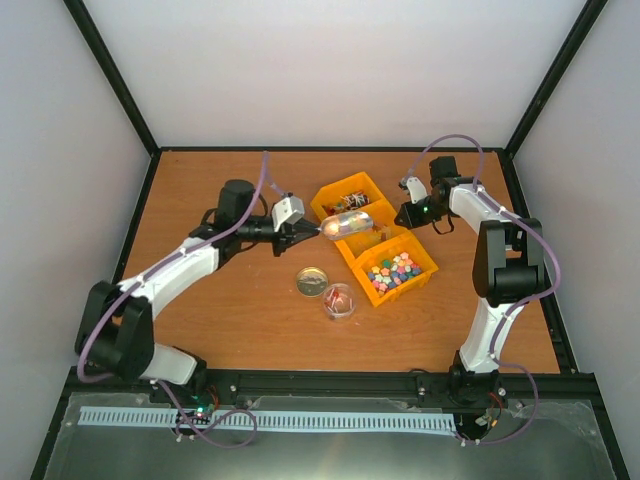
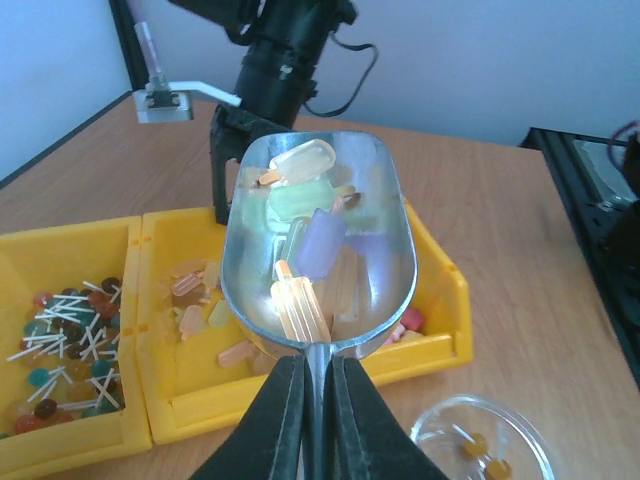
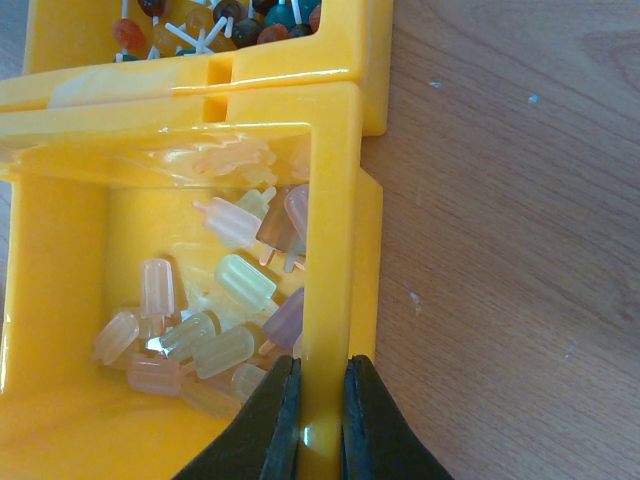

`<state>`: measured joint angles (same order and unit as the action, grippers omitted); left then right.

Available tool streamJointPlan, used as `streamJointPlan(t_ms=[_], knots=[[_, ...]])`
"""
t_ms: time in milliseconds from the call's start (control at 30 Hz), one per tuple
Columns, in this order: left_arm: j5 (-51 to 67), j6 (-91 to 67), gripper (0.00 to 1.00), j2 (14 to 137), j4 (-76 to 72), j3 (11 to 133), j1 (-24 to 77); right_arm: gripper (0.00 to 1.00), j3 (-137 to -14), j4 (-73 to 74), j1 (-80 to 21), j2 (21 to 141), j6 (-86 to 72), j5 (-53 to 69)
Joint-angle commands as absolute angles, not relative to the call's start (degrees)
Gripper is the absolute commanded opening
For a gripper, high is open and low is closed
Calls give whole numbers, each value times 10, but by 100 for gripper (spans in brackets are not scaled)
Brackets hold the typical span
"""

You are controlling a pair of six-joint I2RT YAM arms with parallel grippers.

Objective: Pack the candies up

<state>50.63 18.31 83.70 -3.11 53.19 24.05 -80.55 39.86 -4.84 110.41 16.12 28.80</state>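
Note:
My left gripper (image 1: 300, 230) (image 2: 318, 400) is shut on the handle of a metal scoop (image 1: 345, 224) (image 2: 320, 230). It holds the scoop level above the middle yellow bin (image 1: 400, 232) (image 2: 445, 335). The scoop carries several pastel popsicle-shaped pieces (image 2: 312, 235). More of them lie in that bin (image 3: 225, 300). My right gripper (image 1: 408, 213) (image 3: 318, 400) is shut on the bin's side wall (image 3: 330, 250). A clear cup (image 1: 338, 301) (image 2: 480, 440) on the table in front holds a few small orange-brown candies (image 2: 476, 445).
A yellow bin of lollipops (image 1: 352, 195) (image 2: 60, 330) (image 3: 200, 25) adjoins the middle bin at the back. A third yellow bin with multicoloured sweets (image 1: 395, 272) sits in front. A round metal lid (image 1: 312, 281) lies beside the cup. Black frame rails edge the table.

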Motion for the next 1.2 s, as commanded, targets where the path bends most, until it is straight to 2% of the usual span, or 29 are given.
streamJointPlan(t_ms=[0,267,500,800,1167], knots=[[580,275,1,770,105,518,216,3,-795,421,-51,1121,181,302],[584,437,1,691,331,498,192,3,-795,423,-51,1120,184,309],[532,498,1,657,429,480,192,3,-797,426,-51,1124,185,316],[452,522,1,659,469,501,203,3,-799,427,-51,1126,185,317],[325,508,1,694,477,549,284,3,-799,429,-51,1125,187,319]])
